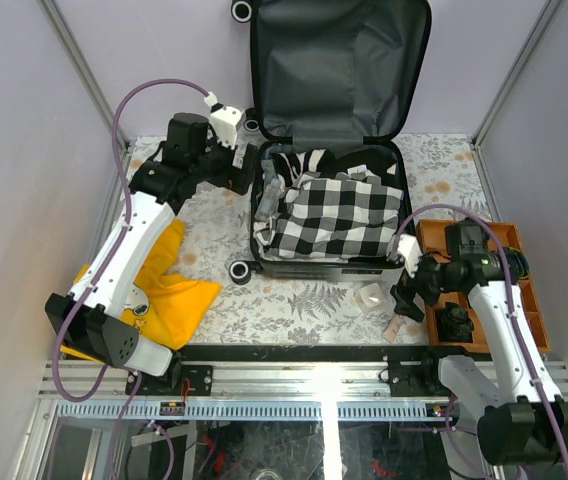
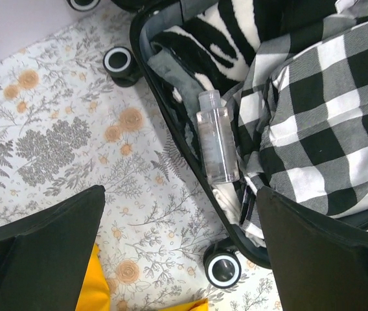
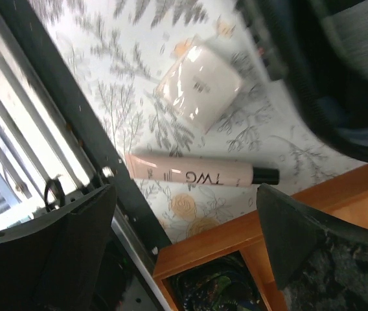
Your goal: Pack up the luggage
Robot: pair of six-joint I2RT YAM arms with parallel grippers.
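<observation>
The luggage lies open at the back of the table, lid up against the wall. A black-and-white checked cloth and a zebra-striped cloth fill it. A clear bottle lies along its left inner wall. My left gripper is open and empty, above the luggage's left rim and a wheel. My right gripper is open and empty, above a pink tube marked TWG and the corner of the orange tray. A small white packet lies beyond the tube.
A yellow cloth lies on the floral table cover under the left arm. The orange tray at the right holds a dark item. A black rail runs along the table's near edge. Grey walls enclose the sides.
</observation>
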